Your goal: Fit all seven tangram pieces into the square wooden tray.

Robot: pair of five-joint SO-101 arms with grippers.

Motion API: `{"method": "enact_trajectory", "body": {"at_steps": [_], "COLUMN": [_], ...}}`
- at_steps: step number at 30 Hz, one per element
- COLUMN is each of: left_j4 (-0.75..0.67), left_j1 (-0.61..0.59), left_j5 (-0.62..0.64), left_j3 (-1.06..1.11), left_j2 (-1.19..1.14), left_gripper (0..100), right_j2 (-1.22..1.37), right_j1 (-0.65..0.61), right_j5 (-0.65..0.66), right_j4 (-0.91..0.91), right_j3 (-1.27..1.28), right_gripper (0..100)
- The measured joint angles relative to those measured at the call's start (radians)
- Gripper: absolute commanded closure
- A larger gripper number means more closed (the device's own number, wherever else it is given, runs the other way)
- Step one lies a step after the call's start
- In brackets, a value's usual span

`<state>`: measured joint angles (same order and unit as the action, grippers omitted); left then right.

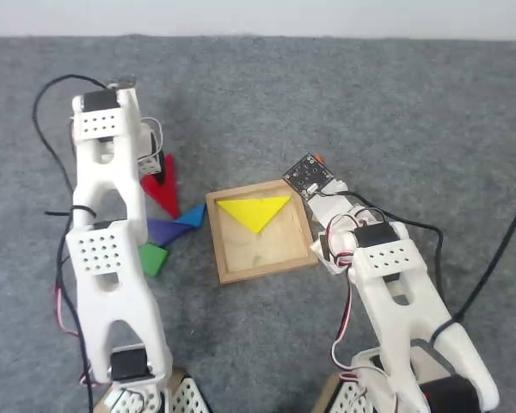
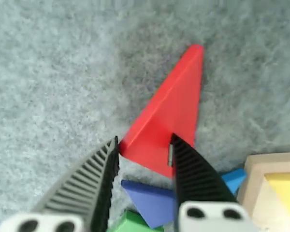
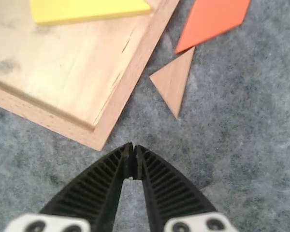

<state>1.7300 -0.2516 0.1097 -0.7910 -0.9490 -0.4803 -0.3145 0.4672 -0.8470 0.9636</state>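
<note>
Left gripper (image 2: 144,141) is closed on the red triangle's (image 2: 171,108) wide end; the tray (image 1: 215,241) sits roughly 4 o'clock from it.

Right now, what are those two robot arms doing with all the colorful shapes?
They're doing a tangram puzzle. The left gripper is closed on the wide end of the red triangle. Only the yellow triangle sits in the wooden tray. The right gripper is shut and empty above the carpet by the tray's corner, near a small wooden triangle and an orange piece. A dark blue triangle and a green piece lie beside the tray.
</note>
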Motion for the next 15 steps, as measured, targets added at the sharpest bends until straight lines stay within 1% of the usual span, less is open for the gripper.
{"method": "enact_trajectory", "body": {"at_steps": [3, 10, 15], "left_j4": [-0.003, -0.003, -0.003], "left_j1": [0.032, 0.161, 0.204], "left_j5": [0.008, 0.009, 0.051], "left_j3": [0.015, 0.066, 0.066], "left_j2": [0.028, 0.063, 0.074], "left_gripper": [88, 89, 90], "right_j2": [0.0, 0.0, 0.0], "right_j1": [0.0, 0.0, 0.0], "right_j5": [0.0, 0.0, 0.0], "right_j4": [0.0, 0.0, 0.0], "right_j3": [0.0, 0.0, 0.0], "right_gripper": [98.8, 98.8, 98.8]}}
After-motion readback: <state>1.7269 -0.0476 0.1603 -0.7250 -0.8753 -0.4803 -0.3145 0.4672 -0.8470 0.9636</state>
